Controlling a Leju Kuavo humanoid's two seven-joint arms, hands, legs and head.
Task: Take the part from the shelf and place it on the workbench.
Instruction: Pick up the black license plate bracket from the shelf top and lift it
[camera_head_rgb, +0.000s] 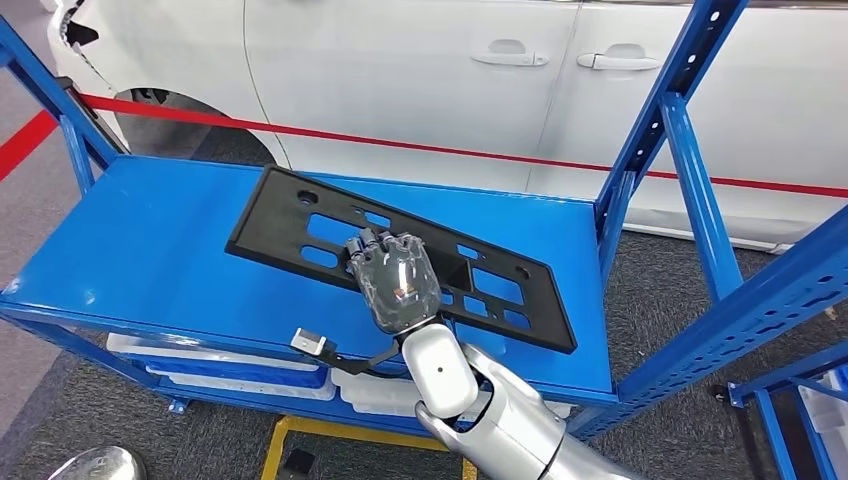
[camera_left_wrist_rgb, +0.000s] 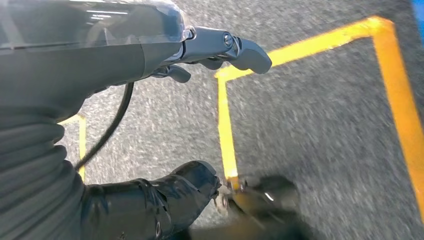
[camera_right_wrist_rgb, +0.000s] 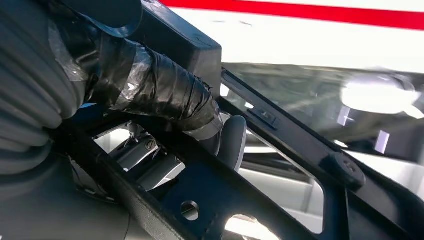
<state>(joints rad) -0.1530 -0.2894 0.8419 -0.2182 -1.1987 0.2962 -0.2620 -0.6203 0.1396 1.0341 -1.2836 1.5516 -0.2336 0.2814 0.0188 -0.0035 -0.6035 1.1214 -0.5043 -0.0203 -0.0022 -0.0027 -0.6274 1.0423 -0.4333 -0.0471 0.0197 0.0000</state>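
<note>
The part is a flat black plastic panel (camera_head_rgb: 300, 215) with several rectangular cutouts. It is held aslant above the blue shelf top (camera_head_rgb: 150, 250). My right hand (camera_head_rgb: 397, 280) is on the panel's near middle, with its fingers (camera_head_rgb: 375, 245) curled into a cutout. Up close, the taped thumb (camera_right_wrist_rgb: 165, 95) lies over a bar of the panel (camera_right_wrist_rgb: 280, 150) and a grey fingertip (camera_right_wrist_rgb: 232, 140) comes up from beneath, so the hand grips the part. My left hand (camera_left_wrist_rgb: 100, 60) hangs over the floor, its fingers (camera_left_wrist_rgb: 250, 52) apart from the thumb (camera_left_wrist_rgb: 165, 200), holding nothing.
A white car (camera_head_rgb: 400, 70) stands close behind the shelf, with a red line (camera_head_rgb: 400, 145) across it. Blue perforated uprights (camera_head_rgb: 680, 120) rise at the shelf's right end and another (camera_head_rgb: 75, 150) at the left. White trays (camera_head_rgb: 230, 365) sit on the lower level. Yellow lines (camera_left_wrist_rgb: 227, 130) mark the grey floor.
</note>
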